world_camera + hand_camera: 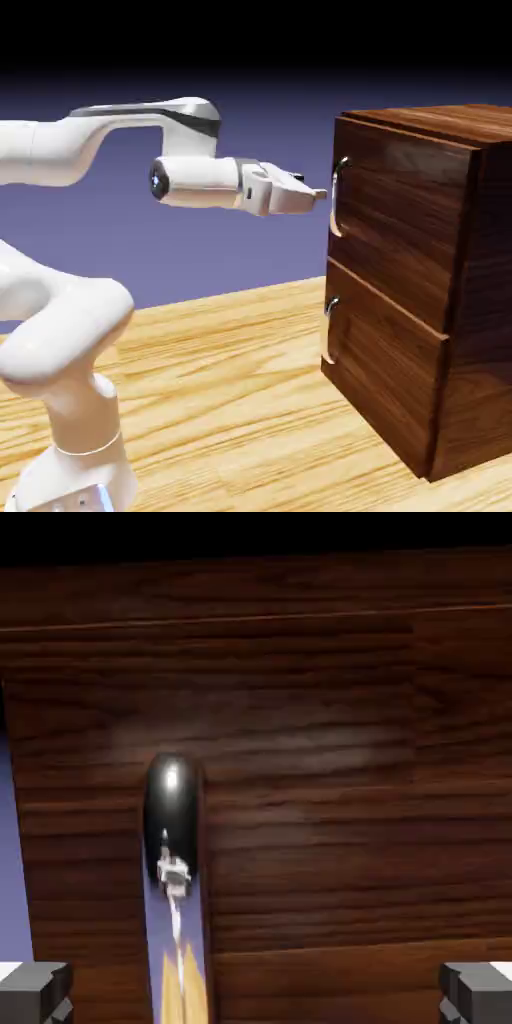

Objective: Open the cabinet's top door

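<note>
The cabinet (440, 300) stands at the exterior view's right, dark glossy wood with two stacked front panels. Its top door (400, 215) is shut, and a curved silver handle (338, 196) sits at the door's left edge. My gripper (318, 193) points level at that handle, its tips a short way in front of it and not touching. In the hand view the top door (330, 772) fills the picture. The mirror-like handle (172, 832) runs down left of the middle. My gripper (256, 997) is open, with both fingertips (35, 992) far apart at the bottom corners.
Below the top door, the lower panel (385, 365) is shut and carries its own small silver handle (329, 328). The light wooden table (230, 400) spreads under the arm. Blue backdrop shows past the cabinet's left edge (12, 852) in the hand view.
</note>
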Action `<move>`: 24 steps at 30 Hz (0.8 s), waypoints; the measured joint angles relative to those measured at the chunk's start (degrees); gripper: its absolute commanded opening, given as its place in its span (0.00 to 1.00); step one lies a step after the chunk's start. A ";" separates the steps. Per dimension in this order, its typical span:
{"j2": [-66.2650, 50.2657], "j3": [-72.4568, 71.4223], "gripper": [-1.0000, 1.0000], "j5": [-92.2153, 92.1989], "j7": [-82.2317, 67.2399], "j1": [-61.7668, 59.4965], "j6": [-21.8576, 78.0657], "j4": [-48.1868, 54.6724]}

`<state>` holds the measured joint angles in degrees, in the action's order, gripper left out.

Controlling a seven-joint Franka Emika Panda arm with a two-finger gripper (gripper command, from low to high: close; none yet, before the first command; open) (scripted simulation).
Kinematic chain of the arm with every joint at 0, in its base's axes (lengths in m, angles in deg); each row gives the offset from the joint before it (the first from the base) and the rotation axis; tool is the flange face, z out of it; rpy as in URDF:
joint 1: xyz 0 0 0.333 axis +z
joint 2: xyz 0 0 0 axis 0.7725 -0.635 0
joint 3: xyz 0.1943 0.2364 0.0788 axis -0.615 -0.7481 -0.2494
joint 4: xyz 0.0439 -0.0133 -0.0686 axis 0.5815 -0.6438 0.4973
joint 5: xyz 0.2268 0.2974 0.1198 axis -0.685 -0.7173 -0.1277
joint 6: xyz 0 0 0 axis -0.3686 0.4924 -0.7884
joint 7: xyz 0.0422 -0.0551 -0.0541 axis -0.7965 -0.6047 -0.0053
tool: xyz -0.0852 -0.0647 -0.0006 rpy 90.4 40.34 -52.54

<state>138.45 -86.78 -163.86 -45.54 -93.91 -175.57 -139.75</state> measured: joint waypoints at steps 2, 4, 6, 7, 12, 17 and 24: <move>1.07 -1.97 0.50 -4.98 -3.19 -1.55 0.35 0.46; 2.13 -3.94 0.50 -9.97 -6.38 -3.11 0.70 0.92; 3.20 -5.91 0.50 -14.95 -9.56 -4.66 1.05 1.38; 3.73 -6.90 0.50 -17.45 -11.16 -5.44 1.23 1.61; 4.37 -10.18 0.50 -23.64 -15.06 -9.45 2.22 3.66; 2.08 -13.62 0.00 -24.70 -15.52 -17.37 4.32 9.16; -3.30 -5.79 0.00 -23.74 -23.69 -7.17 9.35 2.02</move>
<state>135.15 -92.57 -187.60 -69.23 -101.08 -166.22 -137.73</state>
